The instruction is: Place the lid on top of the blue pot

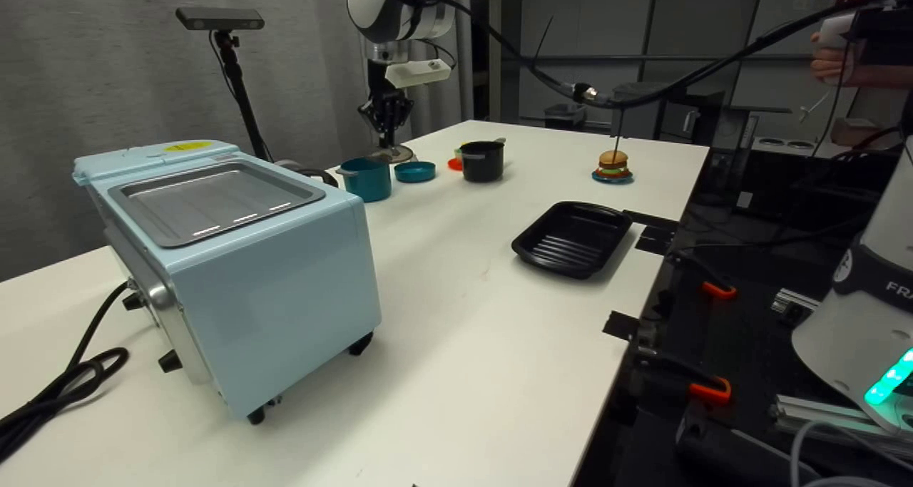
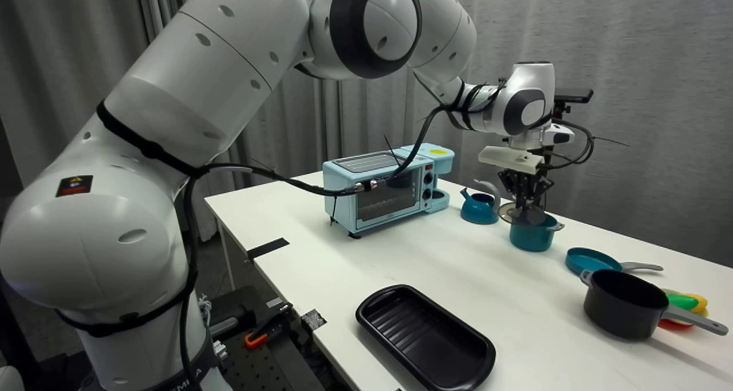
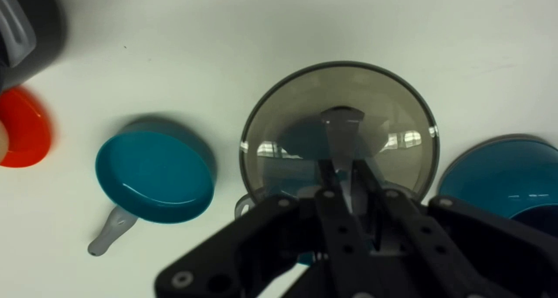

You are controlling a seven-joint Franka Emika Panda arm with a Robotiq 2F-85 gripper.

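The lid is a round, see-through disc with a dark grey rim; it also shows in both exterior views. My gripper is shut on the grey knob of the lid; it also shows in the exterior views. The blue pot stands upright on the table under the gripper, and also shows in an exterior view. The lid looks tilted and off-centre over the pot. In the wrist view the lid and fingers cover most of the pot. I cannot tell whether lid and pot touch.
A blue kettle and a blue pan stand on either side of the pot. A black pot, a black rectangular tray, a light blue toaster oven and a toy burger are on the table.
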